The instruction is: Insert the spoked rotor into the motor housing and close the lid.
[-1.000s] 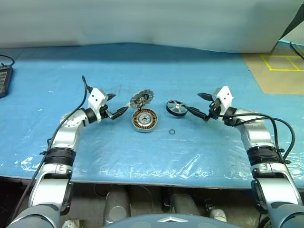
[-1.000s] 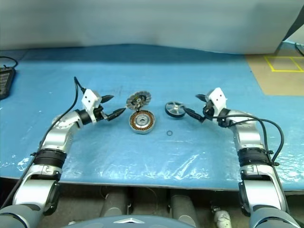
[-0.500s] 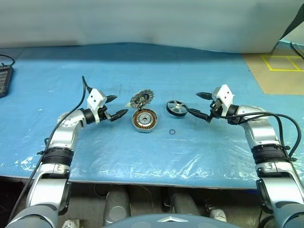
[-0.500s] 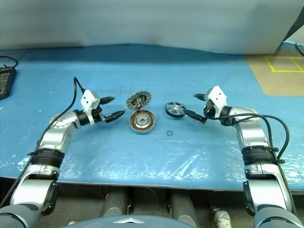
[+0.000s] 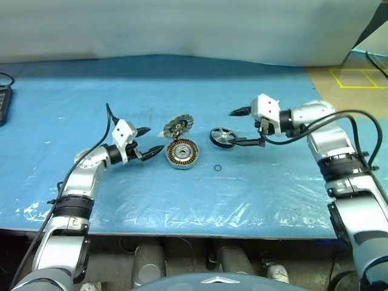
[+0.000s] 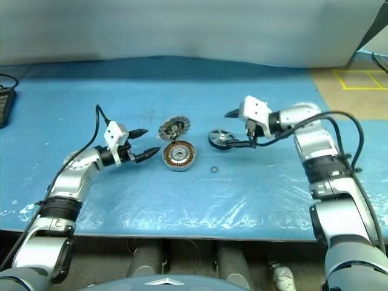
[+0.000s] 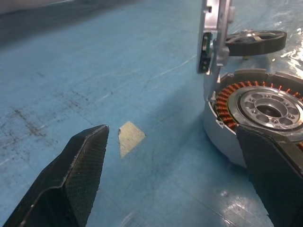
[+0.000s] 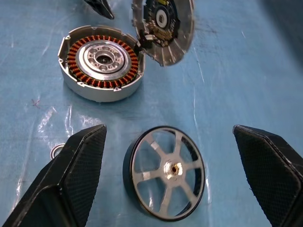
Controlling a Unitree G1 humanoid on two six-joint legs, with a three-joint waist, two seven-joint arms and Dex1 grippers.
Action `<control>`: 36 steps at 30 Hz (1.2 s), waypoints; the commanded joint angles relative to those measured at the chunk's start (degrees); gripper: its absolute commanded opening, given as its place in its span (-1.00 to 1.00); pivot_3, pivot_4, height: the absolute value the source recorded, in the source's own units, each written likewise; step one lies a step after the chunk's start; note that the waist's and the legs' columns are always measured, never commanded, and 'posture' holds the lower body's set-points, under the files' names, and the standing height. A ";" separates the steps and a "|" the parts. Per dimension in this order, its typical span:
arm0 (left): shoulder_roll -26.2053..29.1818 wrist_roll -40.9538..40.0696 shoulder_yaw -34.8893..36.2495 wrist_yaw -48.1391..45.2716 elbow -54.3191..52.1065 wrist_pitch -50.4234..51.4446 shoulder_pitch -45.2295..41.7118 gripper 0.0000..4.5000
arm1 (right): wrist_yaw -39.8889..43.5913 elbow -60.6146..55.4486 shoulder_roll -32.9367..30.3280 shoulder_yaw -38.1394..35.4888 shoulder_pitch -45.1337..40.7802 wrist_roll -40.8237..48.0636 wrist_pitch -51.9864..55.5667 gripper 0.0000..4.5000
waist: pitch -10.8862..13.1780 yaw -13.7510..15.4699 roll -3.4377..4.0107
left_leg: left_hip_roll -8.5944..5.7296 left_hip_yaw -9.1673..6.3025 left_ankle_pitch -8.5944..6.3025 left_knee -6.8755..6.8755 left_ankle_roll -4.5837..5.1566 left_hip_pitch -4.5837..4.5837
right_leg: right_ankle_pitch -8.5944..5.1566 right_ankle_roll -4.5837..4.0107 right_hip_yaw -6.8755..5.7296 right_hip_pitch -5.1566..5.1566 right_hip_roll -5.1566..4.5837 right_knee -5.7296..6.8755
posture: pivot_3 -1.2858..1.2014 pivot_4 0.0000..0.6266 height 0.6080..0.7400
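The spoked rotor (image 5: 223,136), black-rimmed with a silver spoked face, lies flat on the blue mat (image 5: 254,182). To its left sits the motor housing (image 5: 182,153) with its copper windings facing up. The toothed lid (image 5: 178,125) stands tilted at the housing's far edge. My right gripper (image 5: 232,128) hangs open above the rotor, pointing left, one finger on each side and not touching it. In the right wrist view the rotor (image 8: 165,172) lies between the spread fingers. My left gripper (image 5: 153,140) is open just left of the housing (image 7: 255,113), holding nothing.
A tiny loose ring (image 5: 218,168) lies on the mat in front of the rotor. A black device (image 5: 2,100) sits at the far left edge. Tan floor with yellow tape (image 5: 357,85) lies beyond the mat's right end. A beige patch (image 7: 130,137) marks the mat near the left gripper.
My right gripper has risen, swung left and rolled, going from right of the rotor to above it. The left gripper has stayed about where it was.
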 commanded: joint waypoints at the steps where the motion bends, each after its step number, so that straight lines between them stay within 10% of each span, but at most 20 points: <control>1: 0.06 -0.06 -0.06 0.34 -2.85 -1.31 0.87 1.00 | 6.24 2.91 2.53 5.17 -6.23 -3.30 -4.91 0.98 | 0.00 -0.01 0.00 | 0.01 0.00 0.00 0.00 0.00 0.00 | -0.01 -0.02 -0.02 0.00 0.00 0.00 | 0.03 -0.52 1.00; 36: 0.57 0.10 0.55 4.16 -7.26 0.55 3.33 1.00 | 5.81 19.68 20.57 17.20 -10.56 -17.18 -19.21 0.98 | 0.00 -0.12 0.00 | 0.06 -0.15 0.06 0.05 0.06 -0.20 | -0.07 -0.12 -0.33 -0.04 -0.15 0.14 | 0.03 -0.52 1.00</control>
